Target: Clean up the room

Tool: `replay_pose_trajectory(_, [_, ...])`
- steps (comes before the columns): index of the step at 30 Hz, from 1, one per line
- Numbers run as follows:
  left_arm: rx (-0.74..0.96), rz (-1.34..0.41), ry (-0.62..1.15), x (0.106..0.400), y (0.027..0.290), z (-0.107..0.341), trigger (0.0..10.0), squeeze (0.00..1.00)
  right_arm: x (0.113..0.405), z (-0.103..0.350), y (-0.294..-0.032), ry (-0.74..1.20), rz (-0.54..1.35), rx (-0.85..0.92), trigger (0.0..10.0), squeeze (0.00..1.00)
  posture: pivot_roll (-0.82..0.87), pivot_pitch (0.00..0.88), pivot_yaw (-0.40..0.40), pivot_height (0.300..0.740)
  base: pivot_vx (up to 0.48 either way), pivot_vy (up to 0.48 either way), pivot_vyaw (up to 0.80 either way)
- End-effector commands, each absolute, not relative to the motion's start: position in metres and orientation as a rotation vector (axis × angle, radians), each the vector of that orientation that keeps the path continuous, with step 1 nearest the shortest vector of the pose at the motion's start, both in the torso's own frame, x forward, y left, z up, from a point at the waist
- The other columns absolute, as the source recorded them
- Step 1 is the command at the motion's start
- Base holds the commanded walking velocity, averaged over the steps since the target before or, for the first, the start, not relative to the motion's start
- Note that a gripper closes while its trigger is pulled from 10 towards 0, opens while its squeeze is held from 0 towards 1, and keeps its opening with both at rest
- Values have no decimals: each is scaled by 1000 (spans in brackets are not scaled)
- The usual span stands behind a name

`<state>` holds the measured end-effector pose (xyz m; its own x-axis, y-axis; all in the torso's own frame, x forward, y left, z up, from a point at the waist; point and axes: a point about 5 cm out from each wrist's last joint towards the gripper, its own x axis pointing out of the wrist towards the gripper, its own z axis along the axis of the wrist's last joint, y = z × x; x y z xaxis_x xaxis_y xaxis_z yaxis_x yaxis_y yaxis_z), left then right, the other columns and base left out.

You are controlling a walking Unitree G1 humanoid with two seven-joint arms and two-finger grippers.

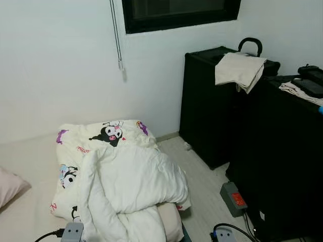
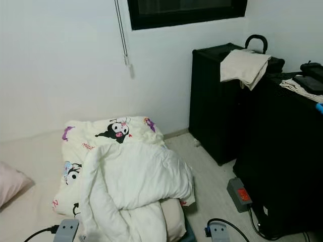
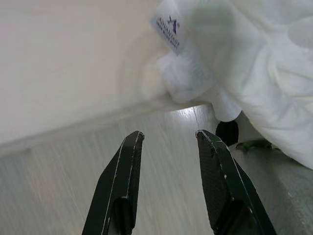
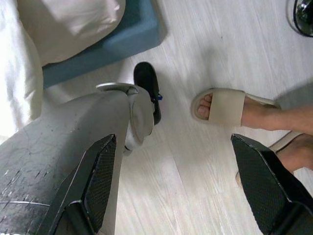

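Note:
A crumpled white duvet [image 1: 128, 181] with cartoon prints lies heaped on the low bed [image 1: 30, 166], at its edge nearest the floor. My left gripper [image 3: 168, 133] hangs open over the pale floor just beside the bed, and a duvet corner [image 3: 195, 78] with a sewn label lies beyond its fingertips. My right gripper [image 4: 173, 142] is wide open over the wooden floor with nothing between its fingers. A beige cloth [image 1: 239, 69] is draped over the black case, and folded clothes [image 1: 303, 89] lie on the black cabinet.
A person's foot in a beige slipper [image 4: 225, 105] stands on the floor close to my right gripper. Black cabinets [image 1: 272, 161] line the right side. A grey box with a red label [image 1: 233, 198] and cables lie on the floor. A pink pillow [image 1: 9, 185] sits at far left.

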<state>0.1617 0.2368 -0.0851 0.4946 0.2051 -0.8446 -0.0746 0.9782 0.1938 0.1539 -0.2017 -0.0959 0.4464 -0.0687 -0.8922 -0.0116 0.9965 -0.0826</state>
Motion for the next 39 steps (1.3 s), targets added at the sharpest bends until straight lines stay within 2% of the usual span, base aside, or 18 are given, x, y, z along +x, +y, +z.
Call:
replay_pose_trajectory(1, [147, 156, 1059, 160, 236, -86, 10000, 0, 154, -96, -200, 1113, -33, -80, 10000, 0, -140, 0, -24, 740, -394, 0, 0])
replay_pose_trajectory(39, [166, 142, 1075, 153, 234, -89, 10000, 0, 150, -97, -207, 1124, -36, -99, 10000, 0, -134, 0, -41, 740, -442, 0, 0])
